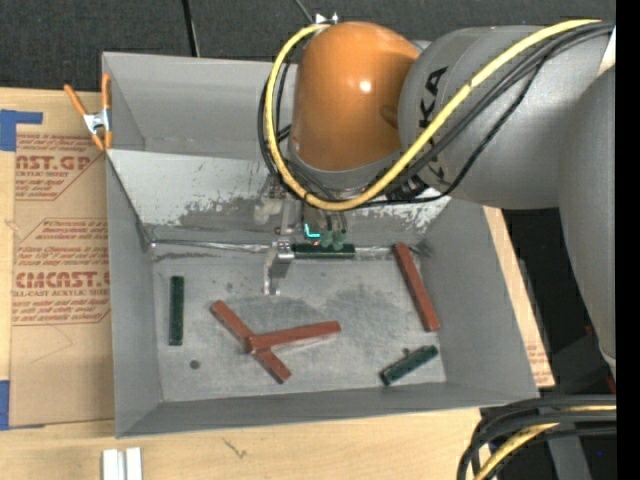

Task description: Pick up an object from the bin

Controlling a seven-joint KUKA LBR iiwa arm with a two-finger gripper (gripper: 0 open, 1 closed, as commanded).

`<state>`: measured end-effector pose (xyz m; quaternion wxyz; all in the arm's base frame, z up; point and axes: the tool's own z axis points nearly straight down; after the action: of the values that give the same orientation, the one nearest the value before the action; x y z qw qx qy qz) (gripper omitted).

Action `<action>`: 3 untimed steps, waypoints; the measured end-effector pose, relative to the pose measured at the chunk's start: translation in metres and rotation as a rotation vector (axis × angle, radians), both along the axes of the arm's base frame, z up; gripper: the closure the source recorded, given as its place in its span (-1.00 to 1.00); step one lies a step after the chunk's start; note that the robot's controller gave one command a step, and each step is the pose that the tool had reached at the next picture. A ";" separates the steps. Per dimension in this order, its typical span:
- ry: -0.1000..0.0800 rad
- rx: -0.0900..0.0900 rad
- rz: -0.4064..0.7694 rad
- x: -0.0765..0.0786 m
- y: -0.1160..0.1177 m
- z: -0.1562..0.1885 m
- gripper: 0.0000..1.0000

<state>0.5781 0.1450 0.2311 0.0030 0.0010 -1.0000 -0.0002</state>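
Bin (128, 298) of scratched metal holds slim flat red bars (295, 336) and green bars (176, 310); end effector (300, 256) grip unreadable.

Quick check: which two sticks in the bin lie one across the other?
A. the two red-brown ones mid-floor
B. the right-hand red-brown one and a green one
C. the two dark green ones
A: the diagonal red-brown stick and the flatter red-brown stick overlap at mid-floor.

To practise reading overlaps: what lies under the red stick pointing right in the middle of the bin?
This red stick seems to rest its left end on a slanting red stick; grey bin floor is under the rest. The slanting stick's crossed patch is covered.
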 end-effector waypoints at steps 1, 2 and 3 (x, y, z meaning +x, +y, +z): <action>-0.008 0.001 -0.001 0.002 -0.001 0.005 -1.00; -0.014 0.002 -0.009 0.000 -0.008 -0.042 -1.00; -0.011 0.001 0.034 -0.003 -0.008 -0.112 -1.00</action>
<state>0.5749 0.1371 0.1195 -0.0026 0.0181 -0.9998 -0.0006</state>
